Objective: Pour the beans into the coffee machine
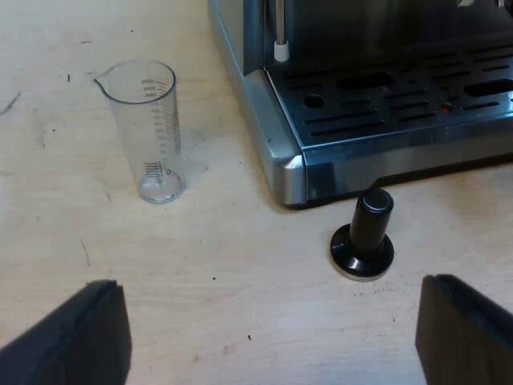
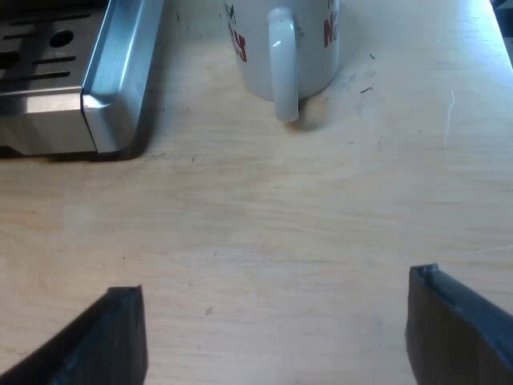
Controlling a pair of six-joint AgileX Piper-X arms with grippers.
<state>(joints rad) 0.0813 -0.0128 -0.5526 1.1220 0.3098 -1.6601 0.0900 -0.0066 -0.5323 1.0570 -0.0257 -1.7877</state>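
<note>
Standing upright on the counter (image 1: 224, 265) near a corner of the espresso machine (image 1: 385, 96), the measuring glass (image 1: 152, 132) is apart from my released left claw (image 1: 268, 285), a black-knobbed tamper (image 1: 365, 237) sits just beside the machine's front, and my right claw (image 2: 276, 281), likewise released, faces a white mug (image 2: 288, 40).

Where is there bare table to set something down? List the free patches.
Free: the table between the glass, the machine corner and the open left gripper; also the stretch between the mug, the machine and the open right gripper. Crowded: by the tamper, which stands close to the machine's front edge.
</note>
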